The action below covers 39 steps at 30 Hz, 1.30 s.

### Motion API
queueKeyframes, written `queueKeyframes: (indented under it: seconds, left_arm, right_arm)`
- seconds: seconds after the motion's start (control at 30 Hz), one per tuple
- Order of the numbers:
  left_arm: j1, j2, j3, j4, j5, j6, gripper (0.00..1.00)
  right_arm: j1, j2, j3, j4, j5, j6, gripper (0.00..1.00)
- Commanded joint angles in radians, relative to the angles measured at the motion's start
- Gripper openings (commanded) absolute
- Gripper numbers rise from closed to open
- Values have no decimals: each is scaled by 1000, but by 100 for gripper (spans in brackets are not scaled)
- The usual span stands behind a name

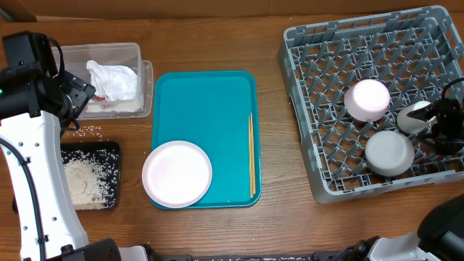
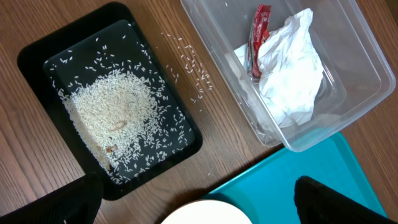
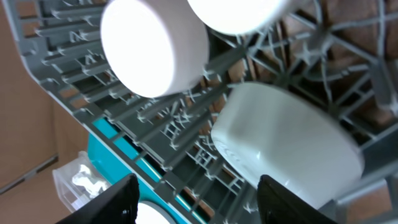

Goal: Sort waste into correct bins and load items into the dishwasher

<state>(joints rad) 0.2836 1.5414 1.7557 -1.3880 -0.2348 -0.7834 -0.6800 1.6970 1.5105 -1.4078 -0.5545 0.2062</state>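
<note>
Fingers (image 2: 78,200) of L gripper (image 2: 198,186) spread wide, empty, above black tray (image 2: 31,59) w/ loose rice (image 2: 109,118); crumpled napkin (image 2: 289,68) & glossy red wrapper (image 2: 258,37) sit in clear tub (image 2: 367,93), dry waste kept apart from food, prob. R gripper (image 3: 196,186) likewise splayed, holding nothing, over pegged grey rack (image 1: 312,65): cup (image 1: 367,99), white bowl (image 1: 389,152) look inverted btwn pegs, likely to drain. Smooth round plate (image 1: 177,174), thin wooden chopsticks (image 1: 251,156) lie on teal tray (image 1: 210,101).

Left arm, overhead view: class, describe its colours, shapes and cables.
The left arm has a long, smooth, rounded white link and black, blocky joint housings nearer the wrist. A thin black cable loops over the white shell. In the left wrist view its fingers are matte black.
</note>
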Motion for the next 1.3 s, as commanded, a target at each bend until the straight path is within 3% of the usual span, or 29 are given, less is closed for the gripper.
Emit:
queueKeyframes:
  seconds: [0.0, 0.1, 0.2, 0.37, 0.47, 0.6, 0.67, 0.73, 0.93, 1.07, 1.27]
  left_arm:
    - [4, 8, 6, 1, 0, -10, 100]
    - [4, 8, 6, 1, 0, -10, 100]
    - [4, 8, 6, 1, 0, -10, 100]
    - [4, 8, 6, 1, 0, -10, 100]
    - [4, 8, 6, 1, 0, -10, 100]
    - [4, 8, 6, 1, 0, -10, 100]
    - [4, 8, 6, 1, 0, -10, 100]
    - [4, 8, 6, 1, 0, -10, 100]
    - [4, 8, 6, 1, 0, -10, 100]
    - [4, 8, 6, 1, 0, -10, 100]
    - [4, 8, 6, 1, 0, -10, 100]
  right_arm:
    - [13, -31, 27, -21, 31, -29, 59]
    - [44, -31, 27, -66, 45, -86, 47]
    - [97, -31, 25, -105, 146, -87, 21]
    - [204, -31, -15, -119, 302, -26, 19]
    - [270, -31, -43, -83, 306, 27, 8]
    - [372, -31, -52, -43, 272, 57, 8]
    - [451, -31, -52, -12, 266, 56, 15]
    - [526, -31, -52, 31, 266, 56, 29]
    - [786, -31, -52, 183, 343, 48, 80]
    - [911, -31, -52, 286, 426, 49, 100]
    - [1024, -31, -52, 406, 475, 50, 100]
